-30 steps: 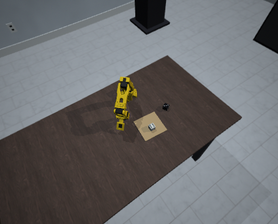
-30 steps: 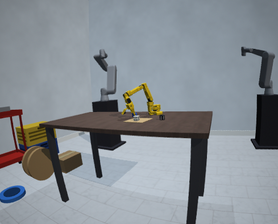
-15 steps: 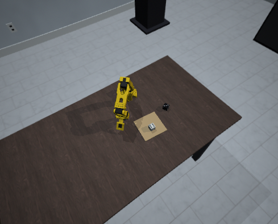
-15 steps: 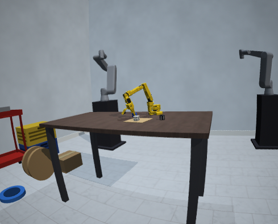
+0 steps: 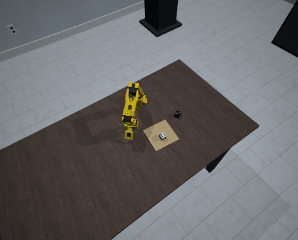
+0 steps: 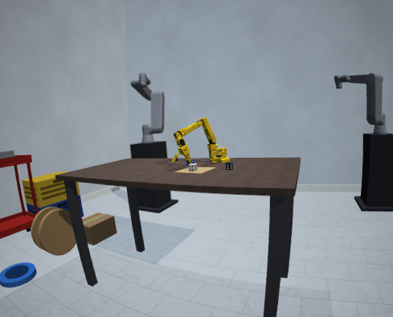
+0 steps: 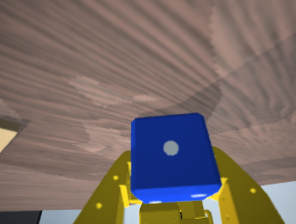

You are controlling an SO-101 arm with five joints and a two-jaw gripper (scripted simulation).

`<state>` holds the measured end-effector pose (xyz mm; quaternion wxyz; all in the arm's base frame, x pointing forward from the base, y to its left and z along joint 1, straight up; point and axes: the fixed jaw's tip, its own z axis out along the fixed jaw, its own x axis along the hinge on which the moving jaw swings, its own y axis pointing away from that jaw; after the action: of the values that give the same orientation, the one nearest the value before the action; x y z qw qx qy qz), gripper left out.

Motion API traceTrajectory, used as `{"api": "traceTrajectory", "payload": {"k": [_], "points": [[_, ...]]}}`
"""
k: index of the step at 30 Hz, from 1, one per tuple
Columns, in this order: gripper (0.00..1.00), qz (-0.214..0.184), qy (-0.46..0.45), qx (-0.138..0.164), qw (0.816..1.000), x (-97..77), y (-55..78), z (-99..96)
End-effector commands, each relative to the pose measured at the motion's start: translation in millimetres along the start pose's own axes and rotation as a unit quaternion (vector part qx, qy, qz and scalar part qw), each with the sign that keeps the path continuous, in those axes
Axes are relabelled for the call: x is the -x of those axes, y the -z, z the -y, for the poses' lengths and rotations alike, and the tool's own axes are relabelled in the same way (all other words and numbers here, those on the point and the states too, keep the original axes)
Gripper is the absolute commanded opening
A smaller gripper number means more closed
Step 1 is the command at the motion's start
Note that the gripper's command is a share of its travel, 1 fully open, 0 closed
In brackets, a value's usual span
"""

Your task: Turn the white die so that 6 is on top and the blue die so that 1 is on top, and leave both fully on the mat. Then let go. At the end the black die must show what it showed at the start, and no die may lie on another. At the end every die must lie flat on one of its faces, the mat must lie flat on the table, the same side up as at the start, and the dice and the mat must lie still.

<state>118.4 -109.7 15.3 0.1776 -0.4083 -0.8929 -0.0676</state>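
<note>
End effector: your end effector (image 7: 172,202) is closed on the blue die (image 7: 172,156); its yellow jaws press against the die's two sides in the wrist view.
Blue die: held in the lower centre of the wrist view, with a single-pip face towards the camera. In the exterior view you see only a blue spot (image 6: 186,162) at the arm's tip, just left of the mat.
Arm: the yellow arm (image 5: 131,110) sits at the centre of the top view, with its tip just left of the mat's left edge.
Mat: the tan mat (image 5: 169,139) lies flat on the counter (image 5: 65,173), right of centre. Its tan corner shows at the left edge of the wrist view.
White die: the white die (image 5: 163,136) rests inside the mat, apart from every mat edge.
Black die: the black die (image 5: 178,114) sits on the counter to the upper right of the mat, apart from it.
Open room: wide counter surface extends to the lower left of the arm; the counter's right edge lies well beyond the black die.
</note>
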Motion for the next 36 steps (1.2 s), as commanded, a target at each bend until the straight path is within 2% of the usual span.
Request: {"api": "traceTrajectory", "payload": {"k": [1, 6, 12, 14, 19, 23, 36], "points": [[0.00, 0.020, -0.002, 0.004, 1.000, 3.3, 5.8, 1.6], [0.00, 0.047, -0.002, 0.005, 0.999, 1.2, 14.2, 1.2], [0.00, 0.112, -0.003, 0.008, 0.994, -5.3, 31.7, 0.3], [0.00, 0.112, -0.003, 0.008, 0.994, -5.3, 31.7, 0.3], [0.00, 0.166, -0.004, 0.011, 0.986, -12.2, 44.5, -0.3], [0.00, 0.195, -0.004, 0.014, 0.981, -16.0, 50.2, -0.6], [0.00, 0.206, -0.004, 0.014, 0.978, -17.6, 52.2, -0.7]]}}
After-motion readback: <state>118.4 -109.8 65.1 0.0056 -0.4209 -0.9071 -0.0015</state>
